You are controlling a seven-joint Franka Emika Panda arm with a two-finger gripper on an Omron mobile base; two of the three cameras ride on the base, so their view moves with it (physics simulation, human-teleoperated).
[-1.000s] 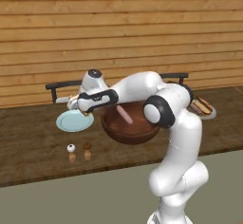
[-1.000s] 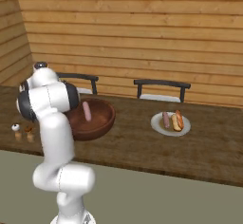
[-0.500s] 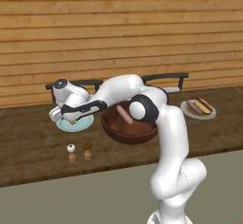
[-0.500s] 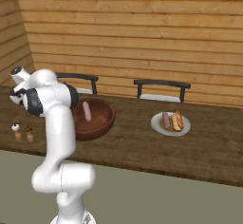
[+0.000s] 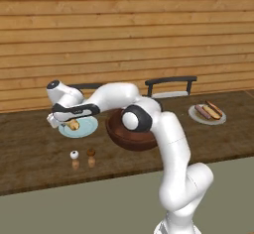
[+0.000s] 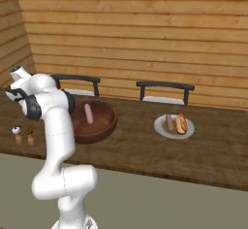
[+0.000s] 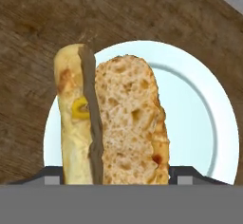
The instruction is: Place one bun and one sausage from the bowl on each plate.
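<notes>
Holding a bun (image 7: pixel 111 121) between the gripper (image 5: pixel 63 124) fingers, jaws clamped on it, right over the near plate (image 5: pixel 87 127). You've got one sausage (image 6: pixel 88 113) in the bowl (image 6: pixel 104 126); far plate (image 6: pixel 190 131) beyond the bowl carries bun plus sausage.

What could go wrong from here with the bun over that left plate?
1. The bun sits between the gripper fingers above the plate, one end past the rim; released now, it might land partly on the table.
2. The sausage leans upright in the bowl, possibly awkward to grasp next.
</notes>
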